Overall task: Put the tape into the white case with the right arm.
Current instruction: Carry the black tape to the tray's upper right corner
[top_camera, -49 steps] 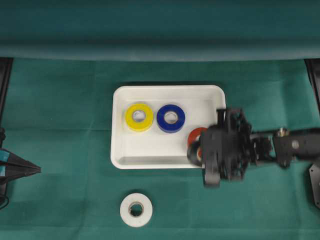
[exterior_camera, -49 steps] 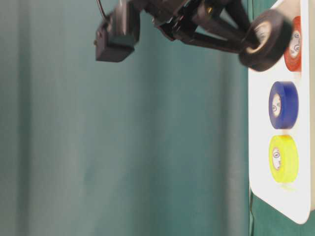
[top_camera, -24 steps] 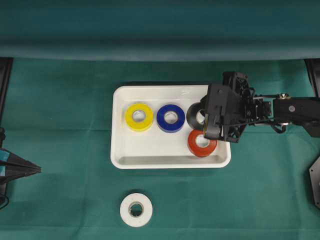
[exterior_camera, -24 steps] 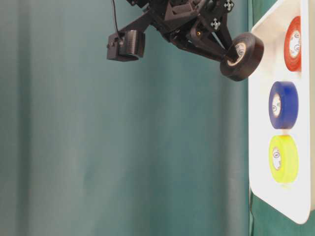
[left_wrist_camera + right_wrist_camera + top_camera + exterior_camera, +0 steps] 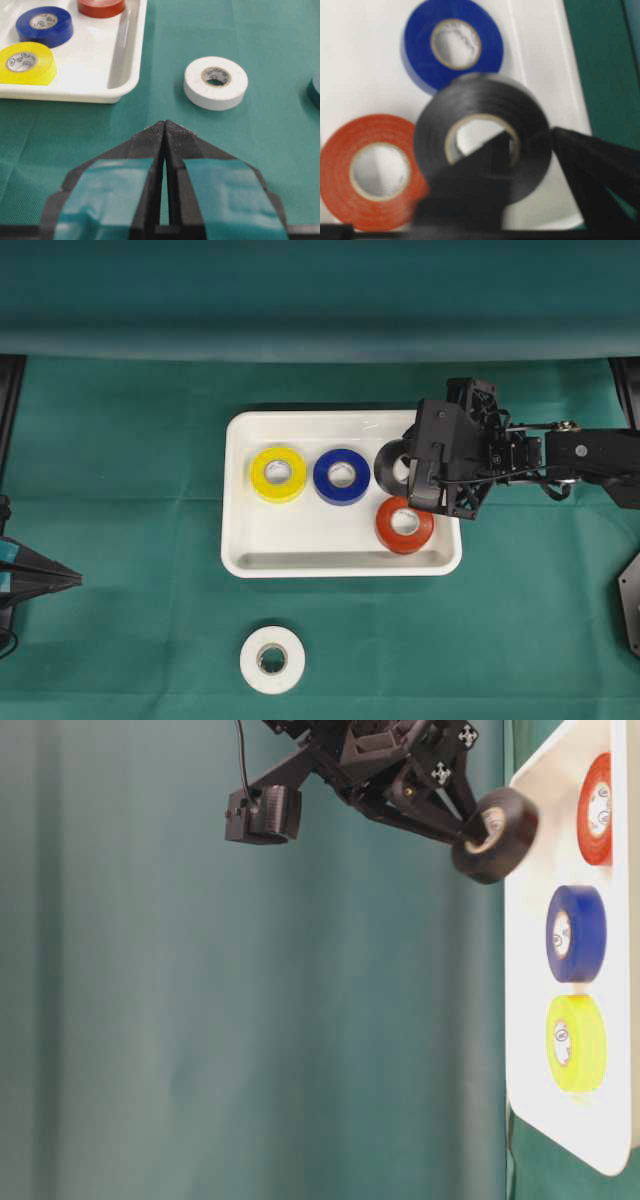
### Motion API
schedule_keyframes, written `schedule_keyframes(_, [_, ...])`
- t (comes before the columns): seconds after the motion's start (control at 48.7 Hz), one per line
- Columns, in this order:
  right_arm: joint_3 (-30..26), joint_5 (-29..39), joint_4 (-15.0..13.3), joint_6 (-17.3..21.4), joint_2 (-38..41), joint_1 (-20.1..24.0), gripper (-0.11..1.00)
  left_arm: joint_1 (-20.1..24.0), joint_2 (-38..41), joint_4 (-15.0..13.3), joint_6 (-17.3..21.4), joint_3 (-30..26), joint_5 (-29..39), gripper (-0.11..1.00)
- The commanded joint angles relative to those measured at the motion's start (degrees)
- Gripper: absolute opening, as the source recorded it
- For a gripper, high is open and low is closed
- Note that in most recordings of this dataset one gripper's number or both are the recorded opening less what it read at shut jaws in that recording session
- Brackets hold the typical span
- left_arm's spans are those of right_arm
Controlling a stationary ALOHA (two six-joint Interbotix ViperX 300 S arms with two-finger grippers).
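Observation:
A black tape roll hangs tilted just above the right end of the white case. My right gripper is shut on it. In the right wrist view one finger passes through the core of the black roll and the other finger lies against its outer wall. From table level the roll is a little off the tray floor. My left gripper is shut and empty, at the left edge of the table.
Yellow, blue and red rolls lie flat in the case. A white roll lies on the green cloth in front of the case, and is also in the left wrist view.
My right arm carried the black roll from the case's front right corner to over its right end, beside the blue roll. The roll now tilts slightly more. The left arm has not moved.

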Motion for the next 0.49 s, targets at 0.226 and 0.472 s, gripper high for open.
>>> schedule_keyframes(0.226, [0.3, -0.4, -0.2, 0.3, -0.6, -0.1, 0.8, 0.2, 0.5, 0.0, 0.1, -0.6, -0.5, 0.0])
schedule_keyframes(0.472, [2.1, -0.4, -0.1, 0.4, -1.5, -0.1, 0.78, 0.2, 0.5, -0.1, 0.1, -0.6, -0.5, 0.0])
